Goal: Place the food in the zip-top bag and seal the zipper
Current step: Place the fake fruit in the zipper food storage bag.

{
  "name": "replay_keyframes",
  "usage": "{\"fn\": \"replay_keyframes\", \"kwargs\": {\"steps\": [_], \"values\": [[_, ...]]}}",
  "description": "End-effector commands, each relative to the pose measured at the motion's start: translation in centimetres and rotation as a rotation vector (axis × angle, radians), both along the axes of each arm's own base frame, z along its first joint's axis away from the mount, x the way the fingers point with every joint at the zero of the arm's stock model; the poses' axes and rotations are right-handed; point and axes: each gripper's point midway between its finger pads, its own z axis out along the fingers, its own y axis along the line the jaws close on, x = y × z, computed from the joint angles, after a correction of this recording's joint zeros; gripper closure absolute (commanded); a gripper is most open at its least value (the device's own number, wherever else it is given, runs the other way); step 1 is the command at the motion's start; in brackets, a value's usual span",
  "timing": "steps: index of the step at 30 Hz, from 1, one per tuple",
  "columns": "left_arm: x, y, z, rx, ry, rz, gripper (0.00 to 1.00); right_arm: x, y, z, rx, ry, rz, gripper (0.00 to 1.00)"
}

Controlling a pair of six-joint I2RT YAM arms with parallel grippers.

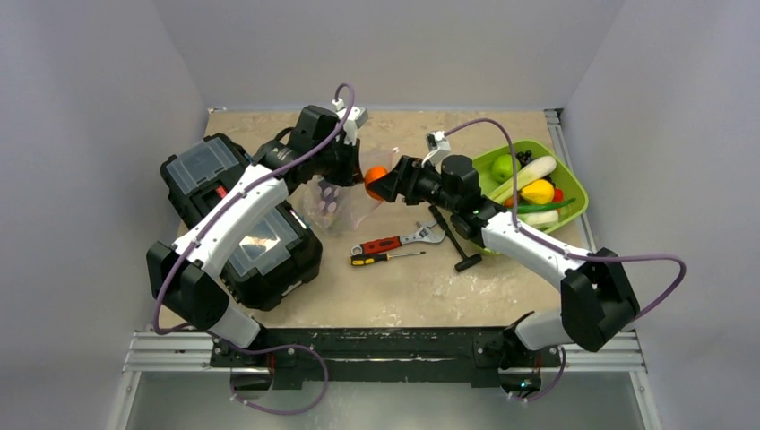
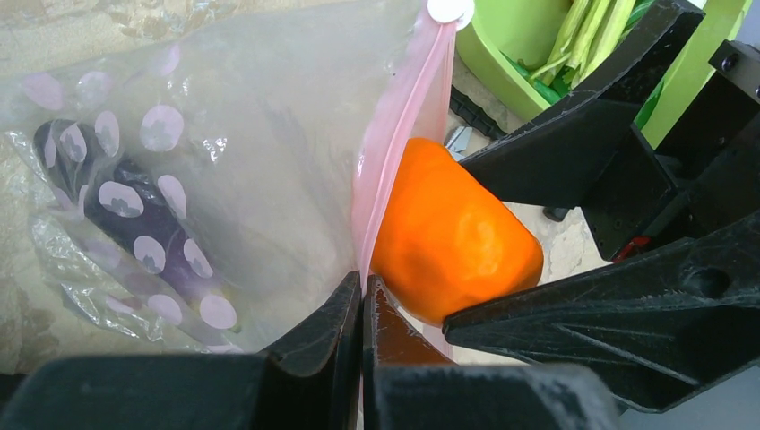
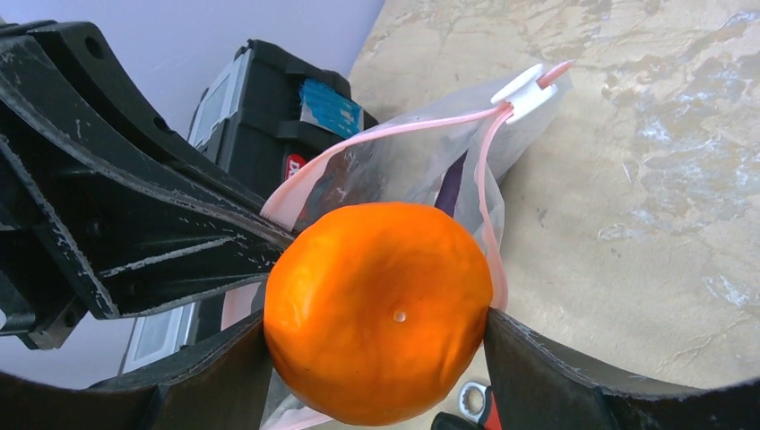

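Note:
The clear zip-top bag (image 1: 336, 204) hangs at the table's middle, a dark purple eggplant inside it. My left gripper (image 2: 362, 291) is shut on the bag's pinkish-red zipper (image 2: 399, 152) and holds the mouth open. My right gripper (image 3: 376, 327) is shut on the orange ball (image 3: 378, 309), which sits right at the bag's mouth; it also shows in the top view (image 1: 375, 176) and the left wrist view (image 2: 453, 237). The white zipper slider (image 3: 522, 88) is at the far end of the strip. Green apple (image 1: 503, 167), yellow piece (image 1: 539, 191) and bok choy (image 1: 529, 173) lie in the tray.
A lime-green tray (image 1: 574, 213) stands at the back right. Two black toolboxes (image 1: 237, 210) sit at the left, under my left arm. A red-handled wrench (image 1: 394, 241), a screwdriver (image 1: 385, 258) and a black tool (image 1: 453, 238) lie near the middle front.

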Motion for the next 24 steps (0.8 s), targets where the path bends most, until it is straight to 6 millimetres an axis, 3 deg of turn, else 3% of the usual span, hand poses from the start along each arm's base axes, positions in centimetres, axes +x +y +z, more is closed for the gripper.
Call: {"fn": "replay_keyframes", "kwargs": {"steps": [1, 10, 21, 24], "values": [[-0.3, -0.8, 3.2, -0.065, -0.08, -0.037, 1.0, 0.7, 0.3, 2.6, -0.006, -0.054, -0.031, 0.36], [-0.5, -0.8, 3.4, -0.068, -0.086, -0.04, 1.0, 1.4, 0.3, 2.5, -0.065, -0.035, -0.064, 0.17], [-0.6, -0.5, 4.1, -0.073, -0.107, -0.037, 1.0, 1.8, -0.2, 2.2, -0.128, -0.026, -0.098, 0.1], [-0.7, -0.5, 4.2, -0.075, -0.11, -0.037, 1.0, 1.7, 0.0, 2.5, -0.129, -0.033, -0.088, 0.03]]}}
